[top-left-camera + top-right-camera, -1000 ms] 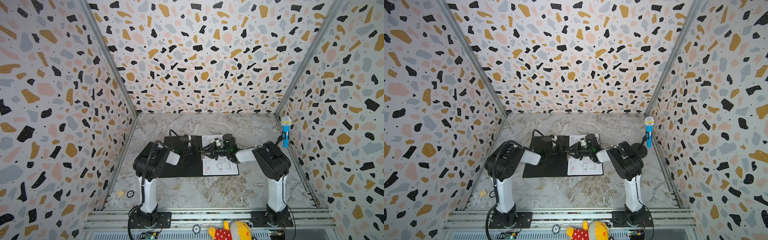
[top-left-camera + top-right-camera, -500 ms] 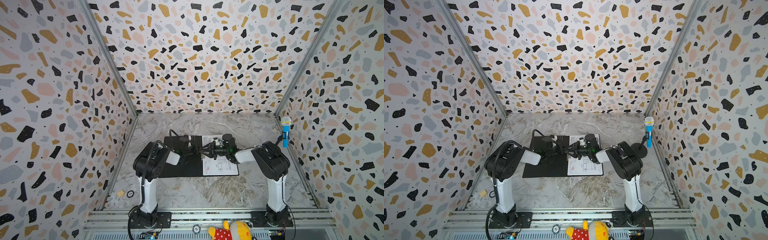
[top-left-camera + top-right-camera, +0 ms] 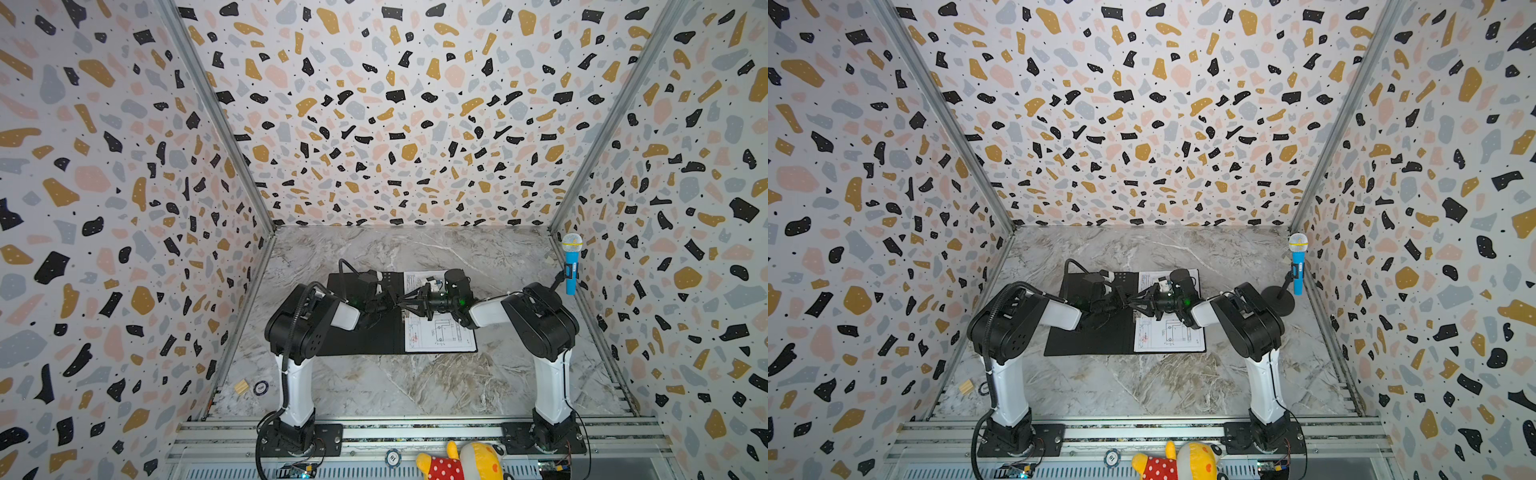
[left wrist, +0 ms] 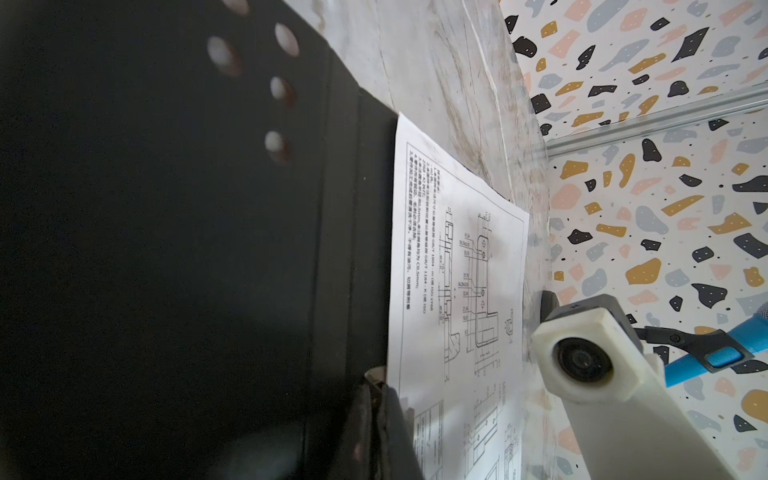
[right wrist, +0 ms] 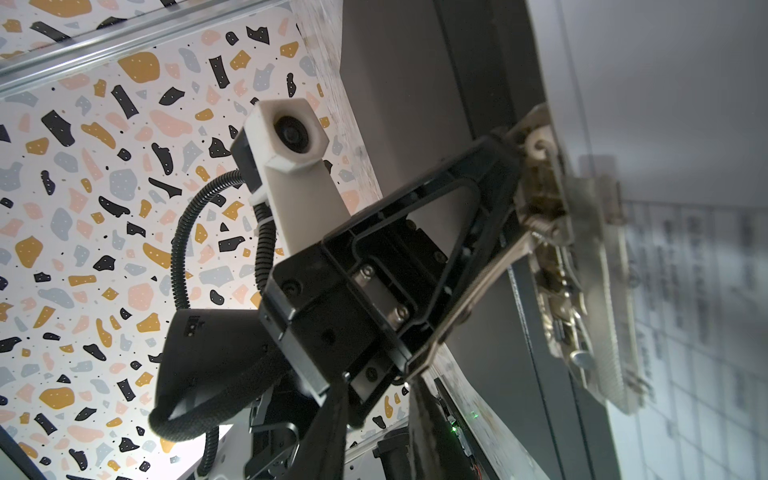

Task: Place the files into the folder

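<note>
The left end effector (image 3: 390, 300) is closed tight, its tips set against the metal clip (image 5: 557, 257) on the folder's spine. Whether it pinches part of the clip or only presses on it is unclear. The right end effector (image 3: 409, 300) reaches the same spot from the opposite side. In the right wrist view its two dark fingers (image 5: 332, 419) stand narrowly apart with nothing seen gripped between them. In both top views the two meet tip to tip over the middle of the spine.

The folder (image 3: 365, 336) lies open and flat in the middle of the desk (image 3: 415, 386), black inside facing up. Its left flap is bare, matte black, with a small cluster of pale round spots (image 4: 282, 91) near the far corner by the spine. A double crease runs down the spine.

The files (image 3: 440, 336) lie on the folder's right flap, squared to it. Their long edge sits just beside the spine and their outer edges nearly match the flap's. The top sheet is white, with a thin frame line, technical line drawings with dimensions, and a block of small text along the spine side. How many sheets lie under it cannot be told.

The clip is worn silvery metal with springs and a long plate along the files' spine-side edge.
</note>
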Robot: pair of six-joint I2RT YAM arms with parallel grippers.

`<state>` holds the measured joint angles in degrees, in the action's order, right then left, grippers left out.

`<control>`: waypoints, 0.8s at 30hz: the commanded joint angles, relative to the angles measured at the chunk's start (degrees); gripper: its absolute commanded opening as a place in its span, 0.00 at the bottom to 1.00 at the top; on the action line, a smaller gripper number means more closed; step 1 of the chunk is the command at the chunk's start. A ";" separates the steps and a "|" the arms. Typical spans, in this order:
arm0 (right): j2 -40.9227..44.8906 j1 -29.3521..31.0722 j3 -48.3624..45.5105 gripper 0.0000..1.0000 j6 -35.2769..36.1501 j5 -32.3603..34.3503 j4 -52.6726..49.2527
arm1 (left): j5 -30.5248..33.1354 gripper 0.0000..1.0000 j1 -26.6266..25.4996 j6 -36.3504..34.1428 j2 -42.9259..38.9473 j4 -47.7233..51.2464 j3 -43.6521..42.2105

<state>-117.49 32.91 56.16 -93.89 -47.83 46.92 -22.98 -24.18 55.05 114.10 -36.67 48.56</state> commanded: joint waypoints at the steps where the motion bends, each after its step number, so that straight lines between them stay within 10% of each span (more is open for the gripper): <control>1: 0.67 0.43 -1.00 0.28 -0.91 -0.73 2.29 | -0.22 0.04 -0.52 -0.71 -1.52 0.82 -0.74; 24: -0.15 0.46 -0.76 0.26 -1.12 -0.53 2.11 | -0.14 0.03 -0.53 -1.10 -1.69 1.29 -1.01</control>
<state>-117.49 33.08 54.57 -94.89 -48.03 48.45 -23.00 -24.18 54.68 114.02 -36.34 48.56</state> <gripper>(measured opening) 0.258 0.047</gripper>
